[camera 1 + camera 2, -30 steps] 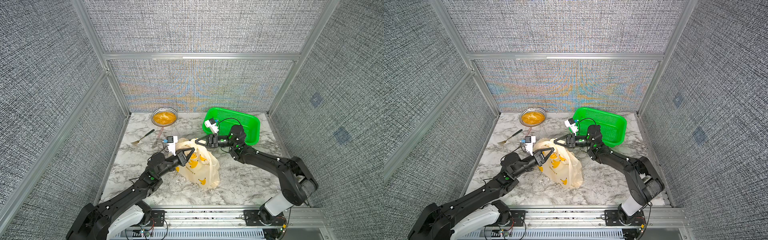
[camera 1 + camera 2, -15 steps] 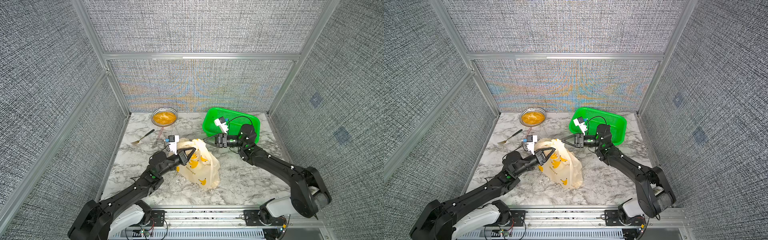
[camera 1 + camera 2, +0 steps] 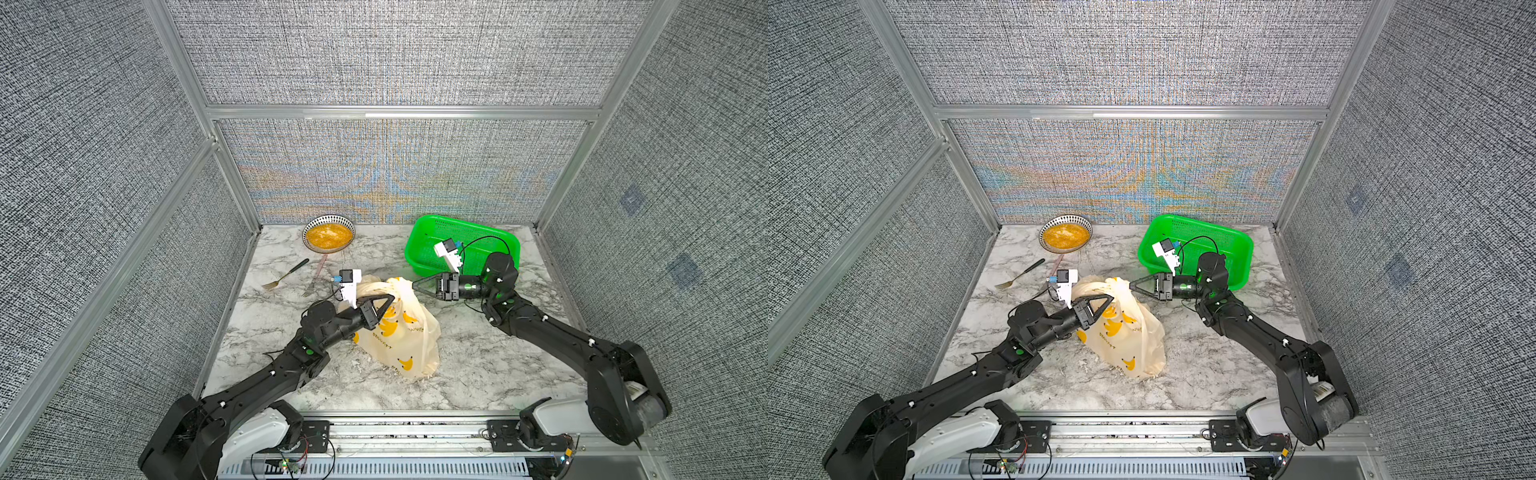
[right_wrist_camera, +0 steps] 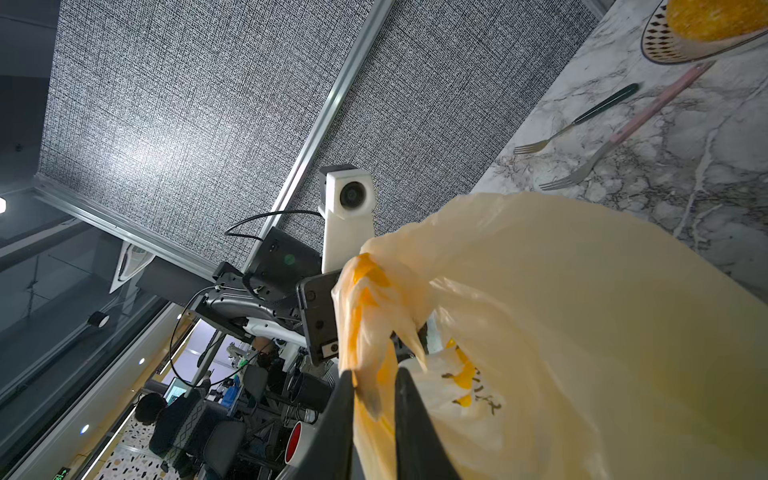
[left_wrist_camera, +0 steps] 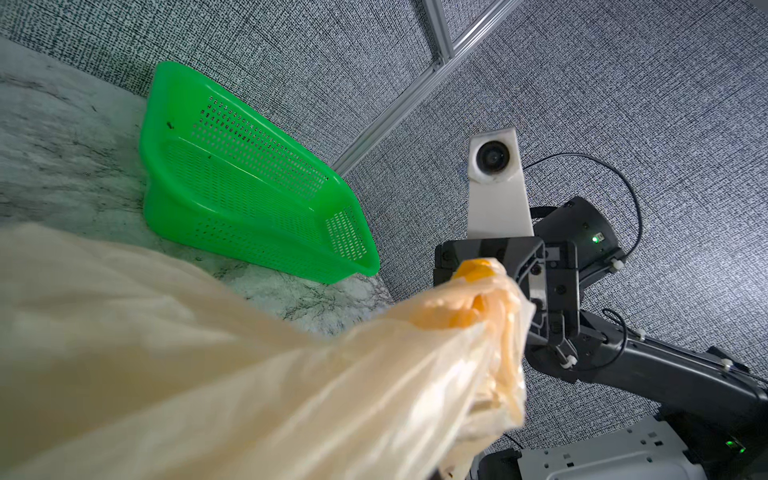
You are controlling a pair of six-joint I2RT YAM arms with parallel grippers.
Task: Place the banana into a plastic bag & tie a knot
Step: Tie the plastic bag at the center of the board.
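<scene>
Cream translucent banana-print plastic bag (image 3: 399, 332) standing mid marble bench (image 3: 478, 374), left tool (image 3: 390, 296) clenched on its gathered top, right tool (image 4: 374, 376) closing on a handle strip (image 4: 365, 332)

dark Japanese lettering (image 3: 381, 339) printed on the plastic bag (image 3: 415, 345), too small and creased to read

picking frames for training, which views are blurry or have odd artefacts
Both top views: sharp, but rainbow moiré across the back wall. Left wrist: plastic bag near the lens is out of focus, green basket crisp. Right wrist: bag soft too, bright patch on the wall panel.
</scene>
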